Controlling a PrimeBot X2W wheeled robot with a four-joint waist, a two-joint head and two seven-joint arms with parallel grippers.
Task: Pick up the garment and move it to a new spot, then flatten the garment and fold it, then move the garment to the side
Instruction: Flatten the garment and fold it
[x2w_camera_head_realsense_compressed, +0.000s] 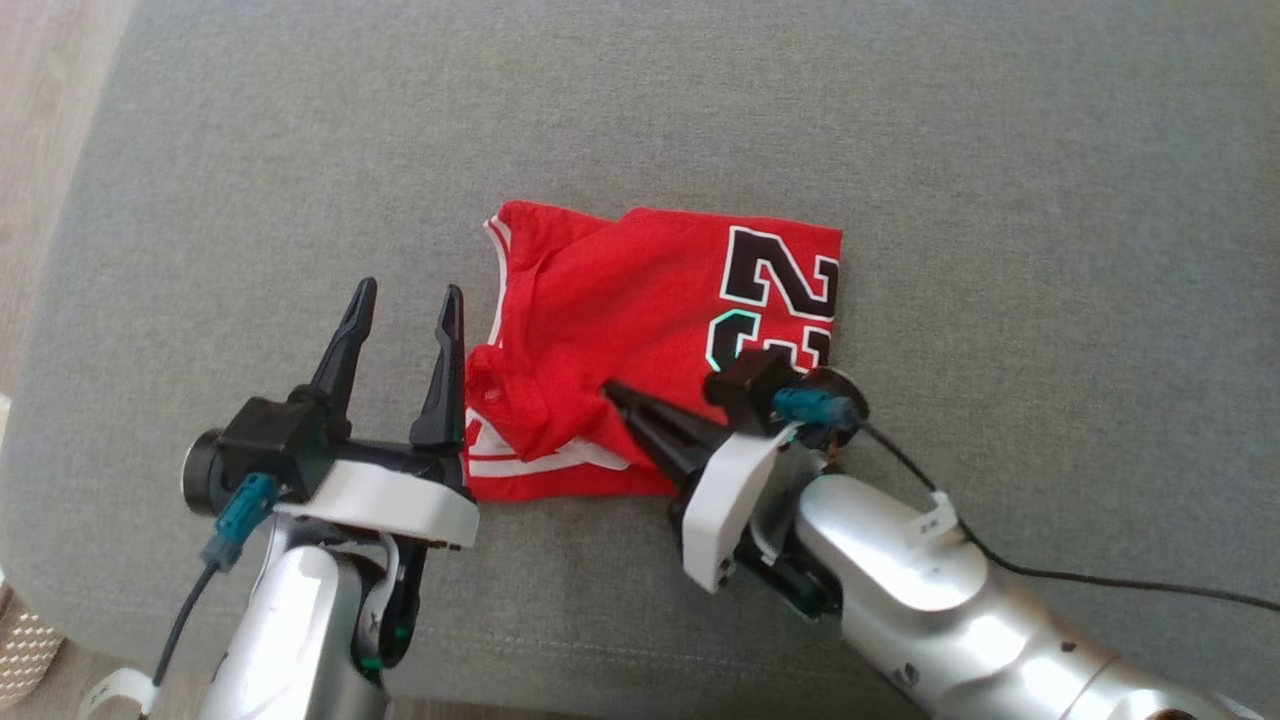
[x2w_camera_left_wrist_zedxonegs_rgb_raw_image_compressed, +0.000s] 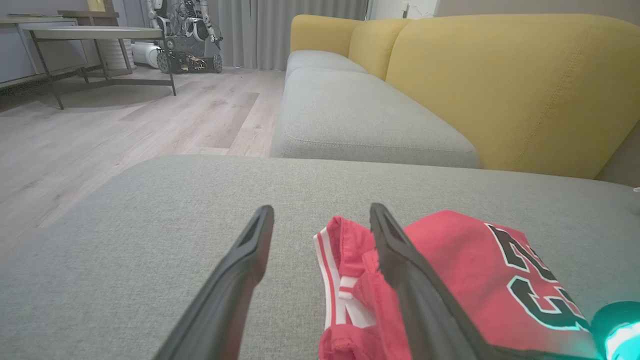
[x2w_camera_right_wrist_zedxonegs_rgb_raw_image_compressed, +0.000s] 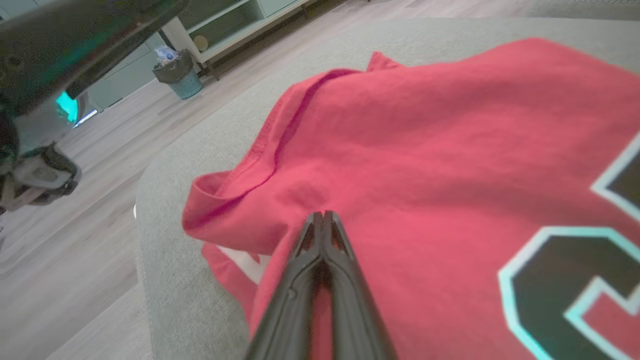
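Note:
The garment (x2w_camera_head_realsense_compressed: 640, 300) is a red shirt with a black "23" print. It lies folded into a rough rectangle on the grey cushion (x2w_camera_head_realsense_compressed: 900, 120), its striped trim and a white patch bunched at the left edge. My left gripper (x2w_camera_head_realsense_compressed: 410, 290) stands open just left of that edge, its fingers held well above the cushion, with nothing between the fingers. My right gripper (x2w_camera_head_realsense_compressed: 610, 388) is shut, its tips (x2w_camera_right_wrist_zedxonegs_rgb_raw_image_compressed: 322, 215) resting on top of the garment (x2w_camera_right_wrist_zedxonegs_rgb_raw_image_compressed: 425, 150) near the front. I cannot see any fabric pinched between them.
The cushion's front edge runs just behind both wrists, and wood floor (x2w_camera_left_wrist_zedxonegs_rgb_raw_image_compressed: 100, 130) lies to the left. A yellow sofa back (x2w_camera_left_wrist_zedxonegs_rgb_raw_image_compressed: 500, 90) rises at the far right. A table (x2w_camera_left_wrist_zedxonegs_rgb_raw_image_compressed: 100, 32), another robot (x2w_camera_left_wrist_zedxonegs_rgb_raw_image_compressed: 185, 35) and a bin (x2w_camera_right_wrist_zedxonegs_rgb_raw_image_compressed: 177, 75) stand far off. A black cable (x2w_camera_head_realsense_compressed: 1050, 575) trails from the right wrist.

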